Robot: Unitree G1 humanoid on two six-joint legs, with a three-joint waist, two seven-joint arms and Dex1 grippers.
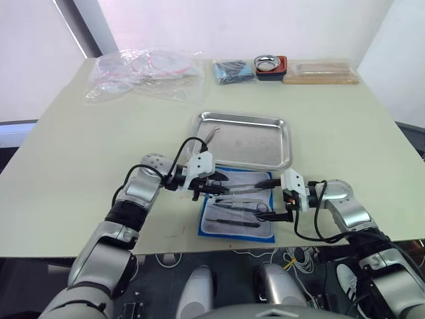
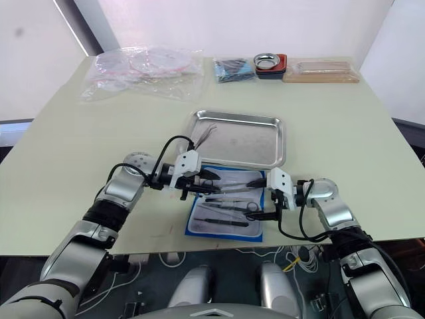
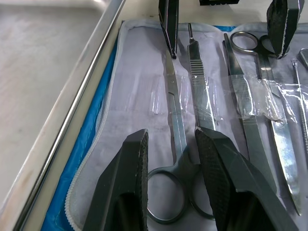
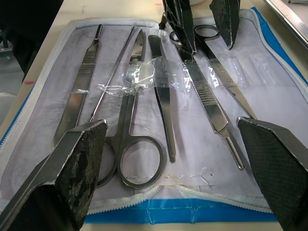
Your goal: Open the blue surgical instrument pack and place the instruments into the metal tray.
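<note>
Left eye view, far left of the table: a clear plastic bag with red-and-white contents lies at the back edge. The left gripper sits low over the far-left part of the opened pack, which lies flat on the table with its whitish pocketed face up, just in front of the tray. In the left wrist view its two black fingers are spread, one on each side of the ring handles of a pair of scissors that lies in the pack; neither pad can be confirmed as touching the metal. Beside those scissors, more instruments lie in a row under clear plastic straps. One slim silver tool rests in the left corner of the tray, its tip over the rim. Behind the tray, at the back edge, are a small dark-blue packet, a round metal bowl in a red holder and a flat tan box. The right gripper hovers over the right end of the pack; its fingers are spread wide and grasp nothing.
</note>
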